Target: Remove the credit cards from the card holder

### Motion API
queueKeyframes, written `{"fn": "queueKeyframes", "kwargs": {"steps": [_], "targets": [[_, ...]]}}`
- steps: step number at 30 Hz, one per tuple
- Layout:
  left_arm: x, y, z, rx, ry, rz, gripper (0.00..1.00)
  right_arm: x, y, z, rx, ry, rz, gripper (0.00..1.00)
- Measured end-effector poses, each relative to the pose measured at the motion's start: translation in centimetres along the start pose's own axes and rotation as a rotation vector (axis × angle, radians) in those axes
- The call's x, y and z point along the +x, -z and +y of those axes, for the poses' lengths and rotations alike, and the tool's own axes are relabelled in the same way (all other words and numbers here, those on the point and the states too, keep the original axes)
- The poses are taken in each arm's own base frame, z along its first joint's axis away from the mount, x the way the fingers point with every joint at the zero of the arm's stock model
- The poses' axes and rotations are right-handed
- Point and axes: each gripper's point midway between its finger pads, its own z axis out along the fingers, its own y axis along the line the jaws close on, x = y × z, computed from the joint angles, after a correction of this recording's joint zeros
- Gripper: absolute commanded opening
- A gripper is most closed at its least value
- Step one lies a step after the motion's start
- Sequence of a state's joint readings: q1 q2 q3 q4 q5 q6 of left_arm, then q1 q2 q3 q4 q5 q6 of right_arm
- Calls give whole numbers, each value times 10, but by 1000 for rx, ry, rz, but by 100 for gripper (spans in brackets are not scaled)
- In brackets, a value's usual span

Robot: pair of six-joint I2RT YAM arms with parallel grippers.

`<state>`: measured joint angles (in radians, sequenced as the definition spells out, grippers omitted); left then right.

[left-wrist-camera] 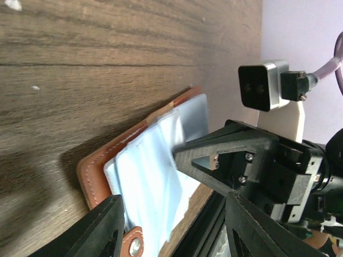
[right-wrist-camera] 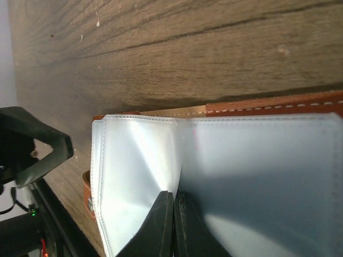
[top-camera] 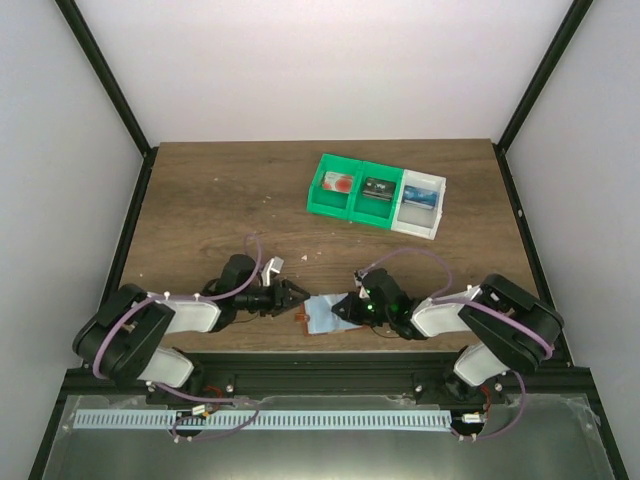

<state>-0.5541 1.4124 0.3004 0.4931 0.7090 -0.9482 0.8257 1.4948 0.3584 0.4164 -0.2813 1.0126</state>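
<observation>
In the top view my right gripper (top-camera: 345, 308) covers the right end of the card holder (top-camera: 322, 318). In my right wrist view the holder runs past the right and lower edges. There my pressed-together fingertips (right-wrist-camera: 166, 225) hide whether they pinch a pocket layer. I cannot tell if credit cards sit inside the cloudy pockets. What lies in the far bins (top-camera: 335, 212) is too small to read.
</observation>
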Motion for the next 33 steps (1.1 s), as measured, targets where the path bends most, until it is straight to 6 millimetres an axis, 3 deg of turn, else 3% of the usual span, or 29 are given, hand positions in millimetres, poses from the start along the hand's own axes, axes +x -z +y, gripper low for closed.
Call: {"fn": "queueKeyframes", "kwargs": {"steps": [6, 13, 25, 33], "targets": [[4, -7, 13, -20, 13, 29, 52, 5, 2, 2, -74, -74, 19, 0], [7, -14, 21, -15, 28, 54, 39, 8, 1, 5, -104, -102, 31, 0], [12, -23, 7, 92, 67, 97, 2, 16, 2, 5, -173, -167, 54, 0], [12, -23, -12, 165, 80, 106, 0, 16, 4, 12, -230, -216, 62, 0]]}}
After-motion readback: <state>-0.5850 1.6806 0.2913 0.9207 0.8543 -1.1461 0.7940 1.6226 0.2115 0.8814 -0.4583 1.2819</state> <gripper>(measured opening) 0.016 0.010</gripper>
